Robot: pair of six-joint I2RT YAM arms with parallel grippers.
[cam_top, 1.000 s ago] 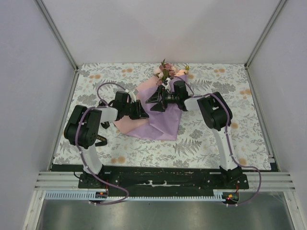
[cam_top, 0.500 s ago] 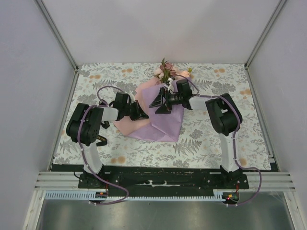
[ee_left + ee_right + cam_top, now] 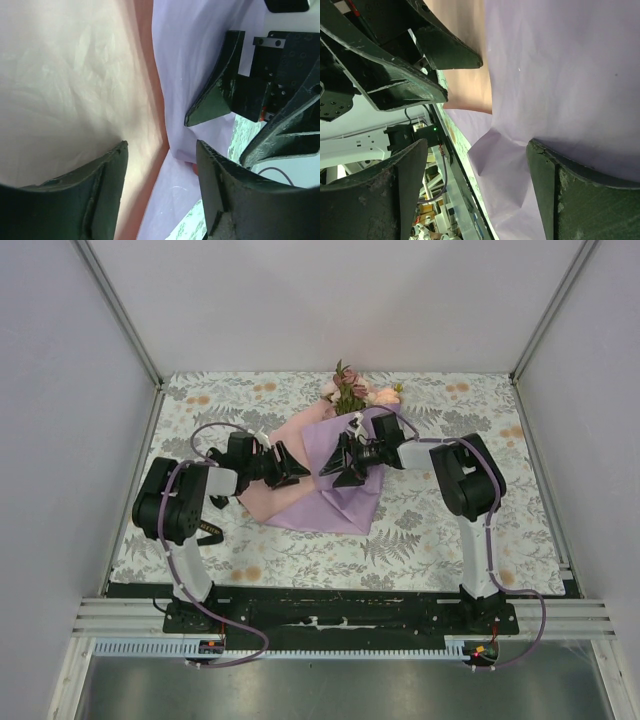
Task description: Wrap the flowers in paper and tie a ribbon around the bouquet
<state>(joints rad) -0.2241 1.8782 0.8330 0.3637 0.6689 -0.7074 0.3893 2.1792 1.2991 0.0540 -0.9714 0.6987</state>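
Flowers, a small bunch of artificial pink, peach and mauve blooms on thin green stems (image 3: 355, 392), lie at the far middle of the tabletop (image 3: 440, 530), which is covered in grey-and-orange floral print. The blooms stick out past the far edge of the paper and the stems are hidden under it. The large thin sheet of paper, lilac on one face and pink on the other (image 3: 340, 495), lies mid tabletop with a lilac flap folded across centre and right and the pink face showing as a strip on the left. The black-and-white left arm (image 3: 175, 505) and the matching right arm (image 3: 465, 480) reach in low from either side, their tips facing each other, near but apart. The left jaws stand partly open over the seam where pink meets lilac, with nothing clamped between them; cannot tell if the tips touch the sheet. The right jaws are spread wide over the lilac flap, also gripping nothing, and a crumpled crease of lilac lies in the gap below them; contact with the paper cannot be told either
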